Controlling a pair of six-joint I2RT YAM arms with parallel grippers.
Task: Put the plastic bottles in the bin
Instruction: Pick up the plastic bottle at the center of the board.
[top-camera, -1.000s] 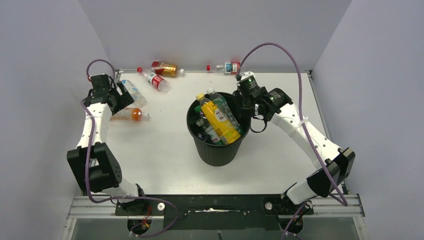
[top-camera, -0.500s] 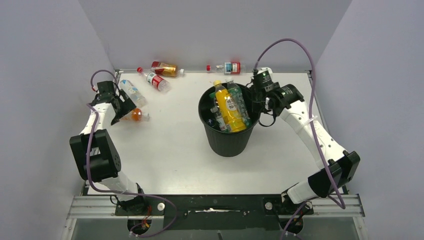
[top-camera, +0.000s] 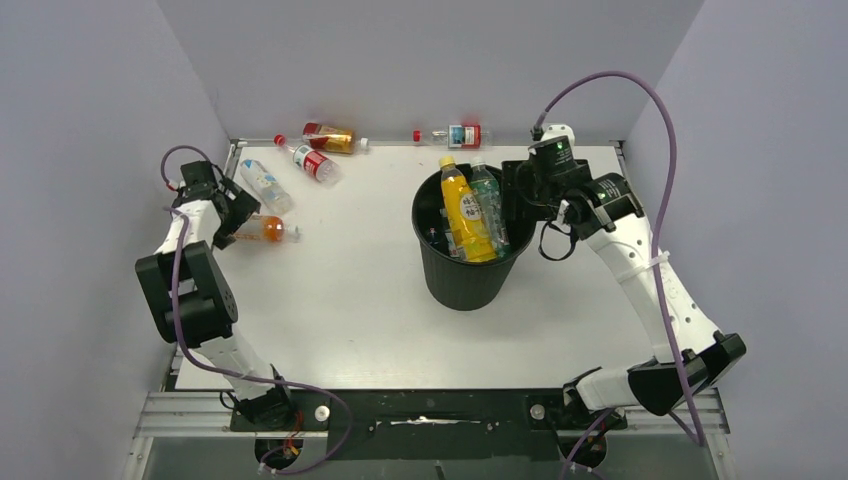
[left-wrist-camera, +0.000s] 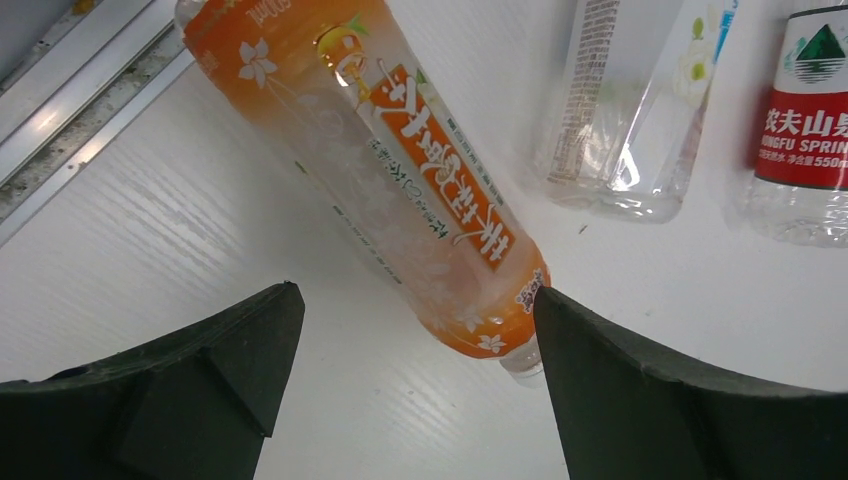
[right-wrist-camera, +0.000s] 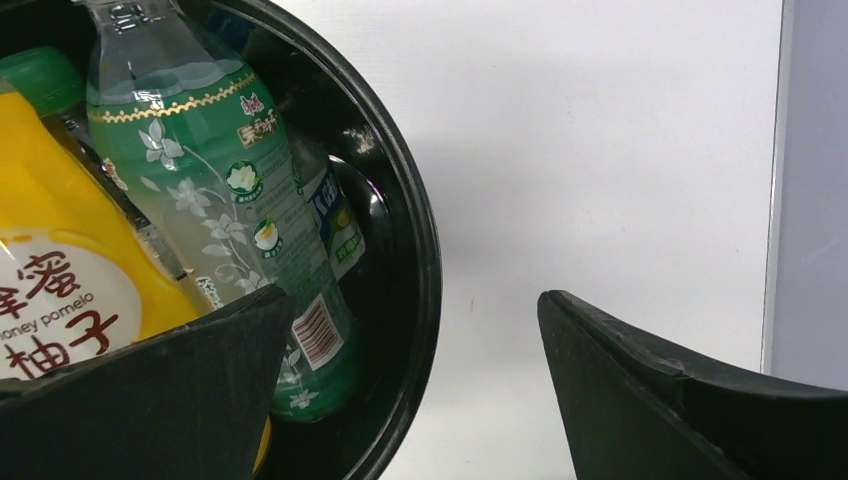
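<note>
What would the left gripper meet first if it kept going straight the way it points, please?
Most likely the orange bottle, lying on the table ahead of the open left gripper, though depth is unclear.

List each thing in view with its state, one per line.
Bin, upright, part full.
Yellow bottle, leaning in bin.
Green bottle, leaning in bin.
Orange bottle, lying flat.
Amber bottle, lying flat.
Blue-white bottle, lying flat.
Red-label bottle, lying flat.
Red-blue bottle, lying flat.
Left gripper, open.
Right gripper, open.

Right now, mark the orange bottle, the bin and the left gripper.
orange bottle (left-wrist-camera: 400, 170), left wrist view, on its label.
bin (top-camera: 465, 285), top view, on its outer front wall.
left gripper (left-wrist-camera: 415, 293), left wrist view, midway between its open fingertips.
</note>
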